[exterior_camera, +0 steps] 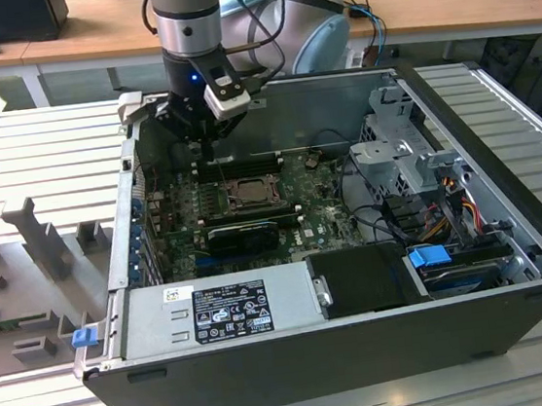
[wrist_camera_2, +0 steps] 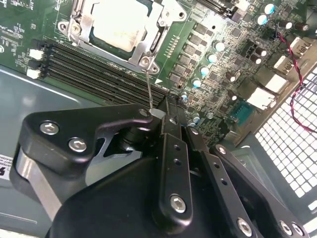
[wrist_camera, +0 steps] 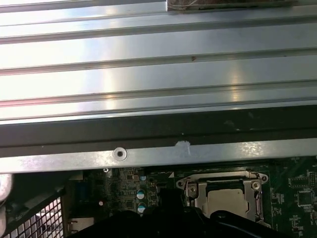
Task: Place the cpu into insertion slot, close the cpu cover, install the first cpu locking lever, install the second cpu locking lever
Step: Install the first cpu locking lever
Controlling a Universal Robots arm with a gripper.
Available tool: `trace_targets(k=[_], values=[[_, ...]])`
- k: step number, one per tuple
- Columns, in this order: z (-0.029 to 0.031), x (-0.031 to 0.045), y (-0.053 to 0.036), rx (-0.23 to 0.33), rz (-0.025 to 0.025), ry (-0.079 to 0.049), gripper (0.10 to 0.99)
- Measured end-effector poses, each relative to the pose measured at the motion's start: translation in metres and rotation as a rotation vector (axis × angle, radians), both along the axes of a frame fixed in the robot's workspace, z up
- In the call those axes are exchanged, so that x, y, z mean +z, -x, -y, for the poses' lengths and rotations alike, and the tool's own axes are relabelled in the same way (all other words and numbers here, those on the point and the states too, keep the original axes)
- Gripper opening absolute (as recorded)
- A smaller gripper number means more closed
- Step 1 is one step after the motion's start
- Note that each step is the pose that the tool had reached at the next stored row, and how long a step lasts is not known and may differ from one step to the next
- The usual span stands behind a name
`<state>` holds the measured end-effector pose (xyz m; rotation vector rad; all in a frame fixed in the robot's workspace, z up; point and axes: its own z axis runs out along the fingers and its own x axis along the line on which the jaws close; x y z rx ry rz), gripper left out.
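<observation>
Lying open on a ribbed metal table (exterior_camera: 40,151), a computer case (exterior_camera: 366,349) has wooden desks (exterior_camera: 85,33) behind it. The gripper (wrist_camera_2: 157,113) hangs over the board's far edge, its fingers shut beside a thin locking lever (wrist_camera_2: 149,89). The exterior view shows the fingertips. In both wrist views the cpu (wrist_camera_2: 121,22) sits in the insertion slot (wrist_camera: 190,186), under the cpu cover (wrist_camera_2: 148,47).

Grey power supply (exterior_camera: 220,310), blue latch (exterior_camera: 82,336)
</observation>
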<state>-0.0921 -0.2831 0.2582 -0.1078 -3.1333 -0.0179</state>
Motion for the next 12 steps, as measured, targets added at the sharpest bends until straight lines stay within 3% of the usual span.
trace_targets(k=[12], values=[[0.0, 0.0, -0.0073, 0.0, 0.0, 0.0, 0.106]])
